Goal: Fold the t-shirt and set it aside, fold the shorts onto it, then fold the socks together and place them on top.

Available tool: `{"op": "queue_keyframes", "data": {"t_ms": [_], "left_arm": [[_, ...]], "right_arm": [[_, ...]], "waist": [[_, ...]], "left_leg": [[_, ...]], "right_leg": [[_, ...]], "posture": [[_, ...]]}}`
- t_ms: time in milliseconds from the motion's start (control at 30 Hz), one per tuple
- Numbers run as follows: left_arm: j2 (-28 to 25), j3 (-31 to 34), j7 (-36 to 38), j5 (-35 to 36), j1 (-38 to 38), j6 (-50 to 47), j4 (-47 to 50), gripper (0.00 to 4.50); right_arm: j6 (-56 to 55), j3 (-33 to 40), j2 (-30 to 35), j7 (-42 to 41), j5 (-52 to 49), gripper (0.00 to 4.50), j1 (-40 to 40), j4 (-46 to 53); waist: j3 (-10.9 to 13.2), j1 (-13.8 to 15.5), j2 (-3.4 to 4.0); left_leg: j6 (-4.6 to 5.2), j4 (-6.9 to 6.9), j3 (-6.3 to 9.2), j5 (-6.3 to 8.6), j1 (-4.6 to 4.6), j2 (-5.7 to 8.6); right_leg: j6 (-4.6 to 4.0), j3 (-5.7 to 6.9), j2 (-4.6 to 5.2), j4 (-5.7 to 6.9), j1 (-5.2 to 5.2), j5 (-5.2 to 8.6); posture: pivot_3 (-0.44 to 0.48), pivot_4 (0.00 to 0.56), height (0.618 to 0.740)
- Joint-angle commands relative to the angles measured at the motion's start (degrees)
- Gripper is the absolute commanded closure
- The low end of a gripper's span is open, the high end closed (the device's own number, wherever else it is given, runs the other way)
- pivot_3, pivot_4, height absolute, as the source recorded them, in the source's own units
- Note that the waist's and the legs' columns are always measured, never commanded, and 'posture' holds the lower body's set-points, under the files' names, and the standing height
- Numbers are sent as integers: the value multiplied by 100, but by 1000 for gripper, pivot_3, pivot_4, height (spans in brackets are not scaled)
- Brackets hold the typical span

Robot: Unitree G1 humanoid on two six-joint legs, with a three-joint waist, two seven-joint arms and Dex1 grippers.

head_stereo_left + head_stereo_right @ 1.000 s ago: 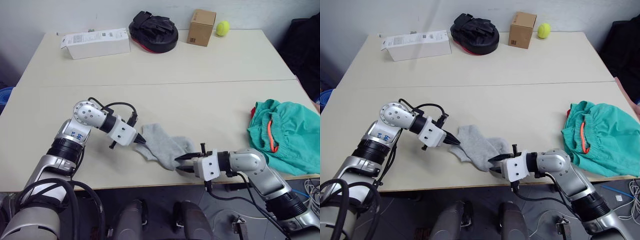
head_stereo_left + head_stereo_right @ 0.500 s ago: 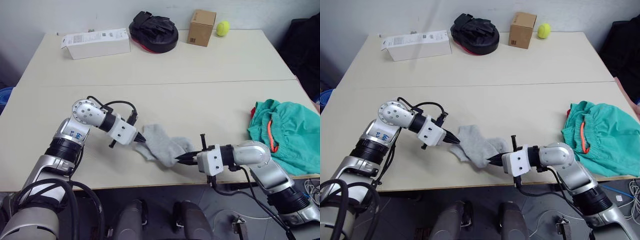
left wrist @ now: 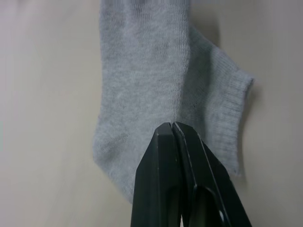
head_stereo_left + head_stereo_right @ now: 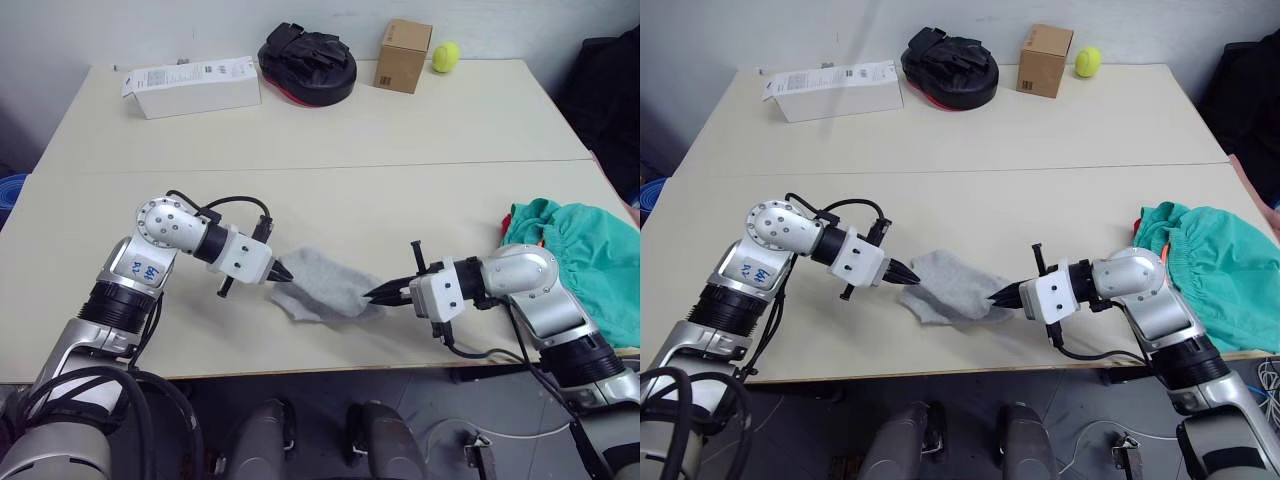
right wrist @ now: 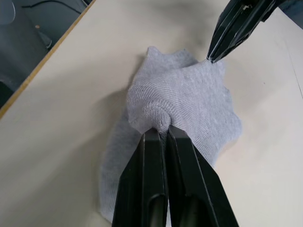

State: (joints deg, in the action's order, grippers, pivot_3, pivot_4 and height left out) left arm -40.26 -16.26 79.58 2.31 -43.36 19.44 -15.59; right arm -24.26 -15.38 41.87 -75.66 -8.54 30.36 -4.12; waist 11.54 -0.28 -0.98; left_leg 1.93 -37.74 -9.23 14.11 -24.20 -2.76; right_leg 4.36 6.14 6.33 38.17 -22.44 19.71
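The broad cream-coloured surface (image 4: 400, 120) carries everything here. At its three o'clock edge sits the crumpled teal-green cloth shorts (image 4: 585, 265), orange drawstring hidden behind the right arm. Up at twelve o'clock lie a long white cardboard box (image 4: 190, 87), a black padded bag (image 4: 307, 62), a small brown cardboard box (image 4: 403, 41) and a yellow-green tennis ball (image 4: 445, 56). Down near six o'clock, the small light grey knit socks (image 4: 322, 287) are held between the two grippers, partly lifted off the surface. The left gripper (image 4: 283, 273) has its jaws pressed together, pinching the socks' nine o'clock edge. The right gripper (image 4: 378, 294) pinches a raised fold at their three o'clock edge, jaws closed tight.
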Motion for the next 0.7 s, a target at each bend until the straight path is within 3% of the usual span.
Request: {"op": "queue_keyframes", "data": {"t_ms": [33,267,400,533,700], "left_arm": [[-193,257,27,351,123,-623,632,4500],[-422,337,6,1148,538,-2842,2419,4500],[-488,280,-151,1344,890,-3598,3156,4500],[-524,141,-299,1035,1136,-3588,3298,4500],[-450,-85,-804,171,1287,-2761,2864,4500]], "right_arm": [[-455,89,99,-304,-130,4486,206,-224],[-1184,42,144,-827,-141,4486,564,-945],[-1499,-40,78,-1026,-133,4486,694,-1252],[-1720,-156,-32,-1168,-85,4486,828,-1526],[-1857,-283,-191,-1204,2,4486,1075,-1885]], "waist": [[0,-6,0],[0,-3,0],[0,-17,1],[0,-20,1],[1,-19,2]], "left_leg": [[0,0,0,0,0,0],[0,-1,4,0,0,-1],[-1,-1,6,0,1,-4],[-4,-2,7,-2,2,-4],[-4,-2,7,-2,3,-2]], "right_leg": [[0,0,0,0,0,0],[0,-19,1,4,1,0],[0,-27,0,4,2,0],[-1,-30,0,5,3,1],[-1,-30,2,5,3,1]], "posture": [[0,150,740],[0,150,740],[0,150,740],[0,150,740],[0,150,740]]}}
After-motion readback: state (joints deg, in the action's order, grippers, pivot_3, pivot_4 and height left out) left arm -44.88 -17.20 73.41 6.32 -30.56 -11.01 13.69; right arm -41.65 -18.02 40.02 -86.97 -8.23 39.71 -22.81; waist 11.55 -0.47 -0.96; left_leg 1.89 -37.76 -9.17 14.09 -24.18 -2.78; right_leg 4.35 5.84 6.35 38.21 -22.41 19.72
